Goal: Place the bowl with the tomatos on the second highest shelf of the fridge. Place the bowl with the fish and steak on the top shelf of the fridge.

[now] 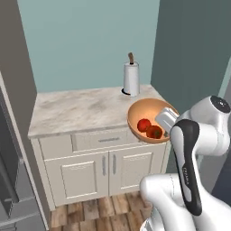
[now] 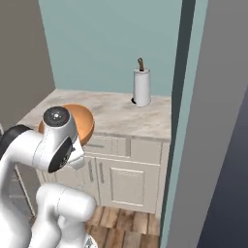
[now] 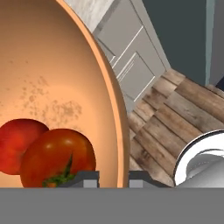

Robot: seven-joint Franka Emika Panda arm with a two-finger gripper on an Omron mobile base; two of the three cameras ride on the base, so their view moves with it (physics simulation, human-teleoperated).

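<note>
holding the bowl (image 1: 145,118) by its rim, the end effector (image 3: 113,177) is clamped on the near edge; two tomatoes (image 3: 43,154) lie just inside, ahead-left of it, lifted off the tabletop (image 1: 81,110) beyond it.

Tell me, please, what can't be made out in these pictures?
- Bowl: right base view, mostly behind the arm; tomatoes hidden.
- Gripper: hand view, only the fingertips show above the grey hand body; they straddle the bowl's rim.
- Fridge: left base view, cut off by the left edge; shelves unseen.
</note>
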